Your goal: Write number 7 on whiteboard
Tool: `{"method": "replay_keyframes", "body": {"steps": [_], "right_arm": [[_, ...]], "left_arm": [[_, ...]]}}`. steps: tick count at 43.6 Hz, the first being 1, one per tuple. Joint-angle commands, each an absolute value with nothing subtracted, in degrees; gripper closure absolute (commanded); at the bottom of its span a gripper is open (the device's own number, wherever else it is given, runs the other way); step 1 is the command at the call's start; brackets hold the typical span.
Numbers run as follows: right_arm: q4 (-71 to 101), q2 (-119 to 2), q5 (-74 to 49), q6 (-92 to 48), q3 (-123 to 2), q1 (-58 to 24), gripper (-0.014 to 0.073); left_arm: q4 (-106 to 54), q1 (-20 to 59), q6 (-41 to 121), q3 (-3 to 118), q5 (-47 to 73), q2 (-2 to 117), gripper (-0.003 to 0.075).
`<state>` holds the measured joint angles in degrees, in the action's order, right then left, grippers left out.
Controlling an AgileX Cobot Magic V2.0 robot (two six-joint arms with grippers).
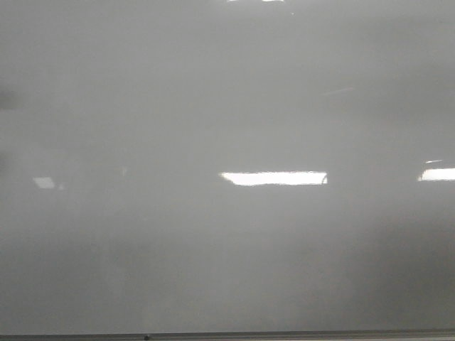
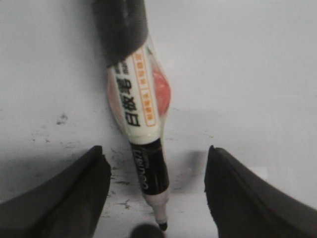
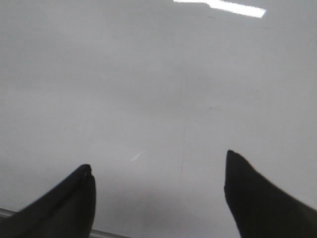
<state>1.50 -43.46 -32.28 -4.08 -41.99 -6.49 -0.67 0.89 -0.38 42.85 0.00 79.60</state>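
In the left wrist view the left gripper (image 2: 157,198) has its fingers (image 2: 74,193) spread wide, and between them, touching neither, lies a whiteboard marker (image 2: 141,129): cream label with black and orange print, black collar, bare tip at the lower centre of the frame, its far end under something dark at the top. It rests on a pale surface (image 2: 257,74) flecked with small dark marks; whether that is the bench or the board itself cannot be told. The right gripper (image 3: 158,193) likewise shows its fingers (image 3: 257,198) apart and holding nothing, hanging over the whiteboard (image 3: 148,89) near its metal edge at the lower left of that frame. In the front view the whiteboard (image 1: 227,92) fills the frame, glossy grey with glare patches (image 1: 274,178), and no number 7 is on it. The step in hand, I judge, is picking up the marker: the left fingers need to close squarely on the barrel, tip left free. No containers are visible.
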Motion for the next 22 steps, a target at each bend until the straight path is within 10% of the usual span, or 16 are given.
{"method": "replay_keyframes", "body": {"steps": [1,22], "right_arm": [[1.65,-43.5,-28.08,-4.35,-43.99,-6.65,0.0032],[1.65,-43.5,-28.08,-4.35,-43.99,-6.65,0.0032]], "left_arm": [[-1.18,1.04,-0.79,44.68,-5.9,78.67,0.0357],[-1.18,1.04,-0.79,44.68,-7.17,80.58,0.0612]]}}
